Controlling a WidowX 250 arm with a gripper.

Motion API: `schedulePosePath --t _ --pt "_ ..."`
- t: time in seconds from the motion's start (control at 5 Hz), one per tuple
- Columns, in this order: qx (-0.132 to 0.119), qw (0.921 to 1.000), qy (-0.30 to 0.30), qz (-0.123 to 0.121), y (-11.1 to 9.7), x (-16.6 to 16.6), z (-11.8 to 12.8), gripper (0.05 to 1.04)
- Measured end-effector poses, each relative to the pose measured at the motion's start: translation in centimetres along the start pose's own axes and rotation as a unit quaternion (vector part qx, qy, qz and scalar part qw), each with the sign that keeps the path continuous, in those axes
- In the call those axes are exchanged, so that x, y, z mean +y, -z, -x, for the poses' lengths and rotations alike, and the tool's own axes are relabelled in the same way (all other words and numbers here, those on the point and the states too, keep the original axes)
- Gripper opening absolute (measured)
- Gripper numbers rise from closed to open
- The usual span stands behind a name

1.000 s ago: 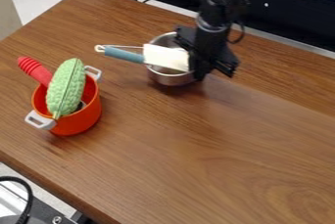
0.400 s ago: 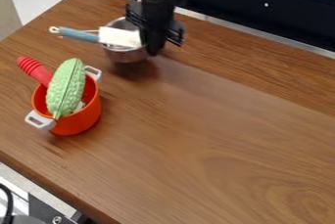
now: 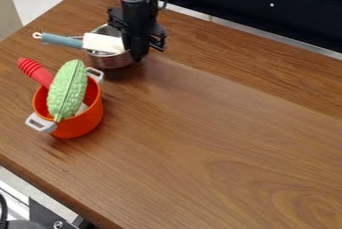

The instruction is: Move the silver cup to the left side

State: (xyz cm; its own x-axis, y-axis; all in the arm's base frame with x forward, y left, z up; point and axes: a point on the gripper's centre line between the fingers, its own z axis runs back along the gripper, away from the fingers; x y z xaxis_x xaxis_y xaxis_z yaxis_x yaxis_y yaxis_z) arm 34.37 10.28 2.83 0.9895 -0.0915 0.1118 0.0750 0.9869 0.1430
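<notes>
The black gripper is hanging down at the right side of the silver cup, close up against its rim. I cannot tell how wide the gripper is opening, or if it is holding the cup tight. The cup is sitting at the far left part of the brown table. I cannot tell if its bottom is touching the wood.

A spatula is lying across the top of the cup. Its white flat part is pointing right, at the gripper, and its blue handle is sticking out to the left, past the rim.

The orange pot is standing on the near left side of the cup. A bumpy green vegetable is leaning in the pot, and a red handle is poking out at the far left.
</notes>
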Motion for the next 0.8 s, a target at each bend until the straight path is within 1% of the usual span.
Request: schedulePosePath --t 0.2,0.4,0.6,0.8 --pt "-0.003 1.0 0.002 -0.005 0.18 0.13 -0.08 0.067" --pt "0.002 1.0 0.001 -0.001 0.26 -0.04 0.16 0.092" --pt "0.02 0.9997 0.003 0.013 0.52 -0.19 0.5 0.24" --pt "0.022 0.9996 0.01 0.015 0.51 -0.27 0.58 0.476"
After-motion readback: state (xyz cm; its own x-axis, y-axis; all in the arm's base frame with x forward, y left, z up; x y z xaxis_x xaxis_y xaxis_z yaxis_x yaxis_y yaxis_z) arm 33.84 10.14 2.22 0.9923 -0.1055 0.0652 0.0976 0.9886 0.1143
